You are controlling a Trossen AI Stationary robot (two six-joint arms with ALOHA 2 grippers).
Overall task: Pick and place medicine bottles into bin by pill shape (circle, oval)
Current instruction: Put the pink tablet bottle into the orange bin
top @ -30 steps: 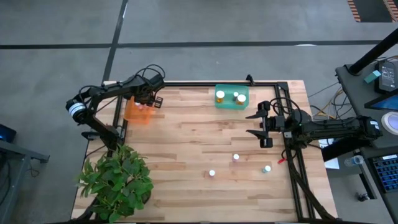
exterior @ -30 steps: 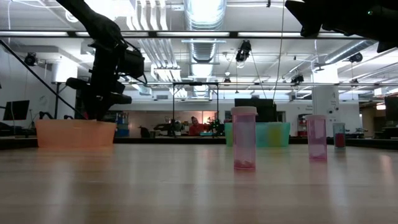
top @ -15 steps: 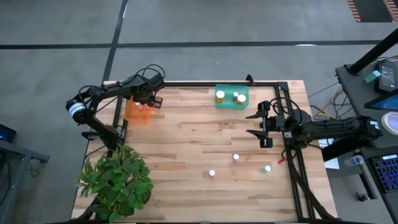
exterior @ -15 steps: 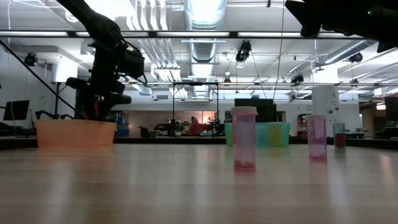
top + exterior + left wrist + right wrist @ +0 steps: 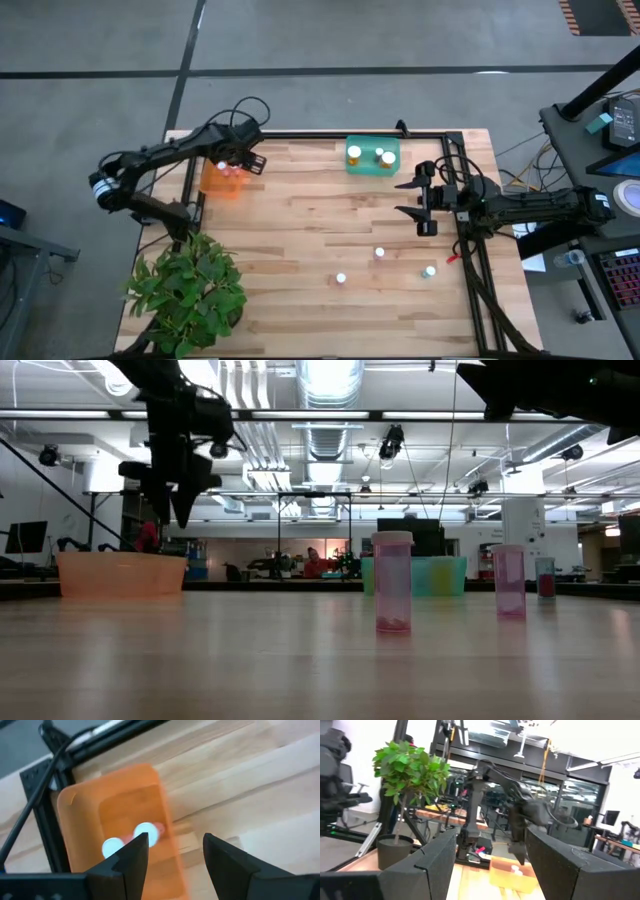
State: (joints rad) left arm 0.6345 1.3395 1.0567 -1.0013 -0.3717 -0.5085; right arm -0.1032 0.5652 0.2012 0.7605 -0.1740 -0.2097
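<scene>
My left gripper (image 5: 241,160) hangs open above the orange bin (image 5: 219,180) at the table's far left, with nothing between its fingers (image 5: 134,856). Two white-capped medicine bottles (image 5: 146,833) stand in that bin. The green bin (image 5: 373,157) at the far edge holds three more bottles (image 5: 354,153). Three medicine bottles (image 5: 379,253) stand upright on the wood toward the near right, and they also show in the low view as medicine bottles (image 5: 393,582). My right gripper (image 5: 413,200) waits open at the right, raised off the table.
A potted plant (image 5: 190,290) fills the near left corner. Black frame rails (image 5: 470,270) run along the right and far edges. Bare wood lies in the middle of the table (image 5: 300,220), between the bins and the loose bottles.
My left gripper has risen up out of the orange bin and now hangs well above its rim. The two bottles stay in the bin. The right arm has kept still.
</scene>
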